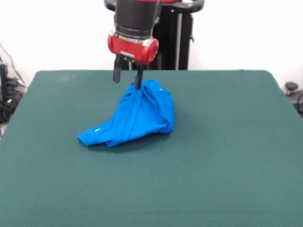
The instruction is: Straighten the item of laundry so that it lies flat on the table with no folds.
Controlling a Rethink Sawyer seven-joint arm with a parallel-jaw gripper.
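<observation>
The bright blue T-shirt [137,118] lies bunched in a folded heap on the dark green table [227,156], a little left of the middle. Its high side rises towards the back and a lower tail runs out to the front left. Its print is hidden in the folds. My gripper [127,79] hangs from the red and black arm just above the heap's back top. The two dark fingers stand apart. The left one is free in the air. The right finger [138,78] hangs above the shirt's top edge. Nothing is held between them.
The robot's black pedestal [177,38] stands behind the table's far edge. Cables and dark gear [7,94] lie off the table at the left, and a small dark object [292,90] at the right edge.
</observation>
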